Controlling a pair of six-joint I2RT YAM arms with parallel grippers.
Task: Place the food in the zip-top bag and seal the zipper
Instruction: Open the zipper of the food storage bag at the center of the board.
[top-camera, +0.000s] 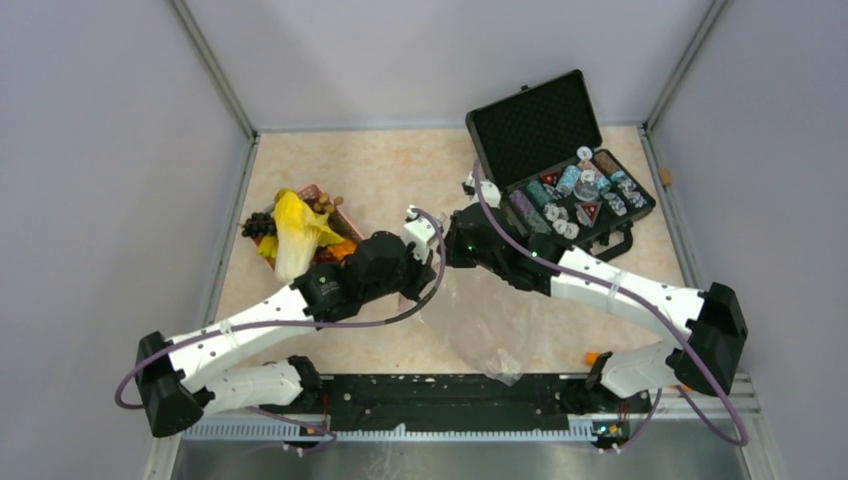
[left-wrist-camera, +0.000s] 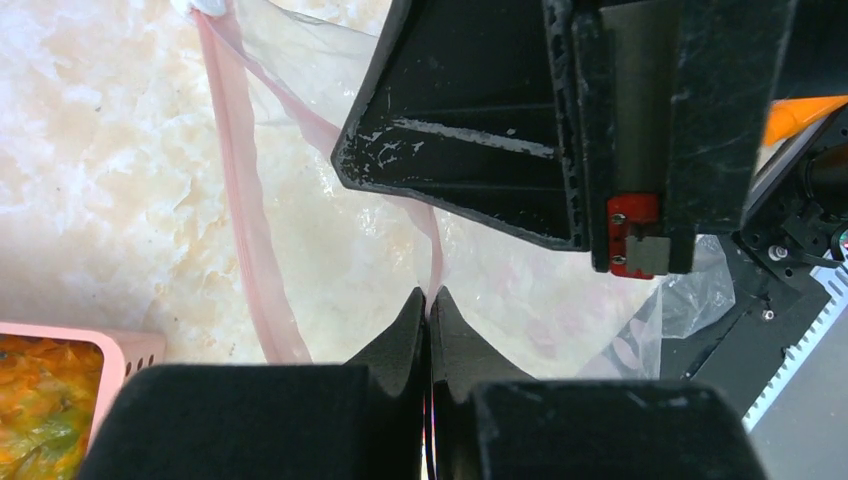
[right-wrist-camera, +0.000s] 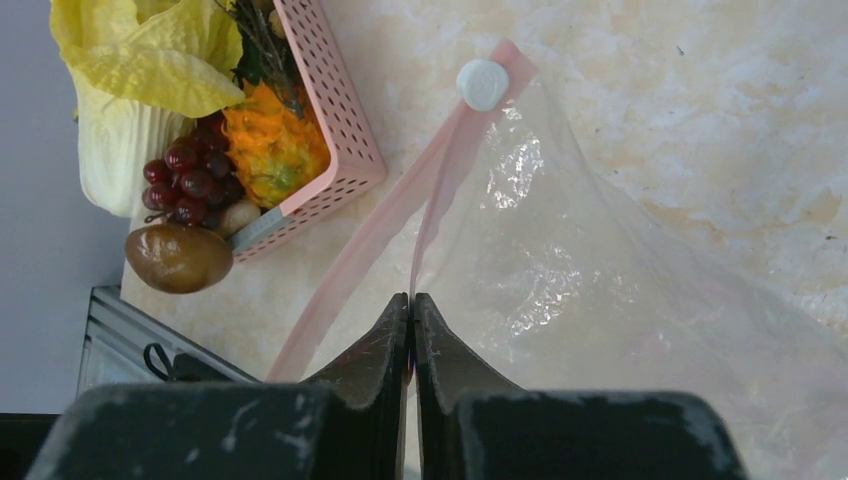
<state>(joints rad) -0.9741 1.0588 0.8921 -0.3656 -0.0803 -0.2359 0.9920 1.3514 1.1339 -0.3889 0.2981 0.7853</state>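
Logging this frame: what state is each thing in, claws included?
zip-top bag: mouth open, no food visible inside
zipper: unsealed, strips parted
left claw: shut on one zipper strip
right claw: shut on the same strip
food: heaped at the pink basket
black case: lid open

Readable text: none that I can make out in any of the three views.
On the zip-top bag (right-wrist-camera: 600, 300): faint pink spots only, no lettering.
On the white slider (right-wrist-camera: 483, 84), top middle of the right wrist view: any marking is too small to tell.
In the black case (top-camera: 535, 125), upper right of the overhead view: the round pieces (top-camera: 585, 195) have patterned faces, too small to read.
On the red tab (left-wrist-camera: 632, 212), right of centre in the left wrist view: no writing I can read.
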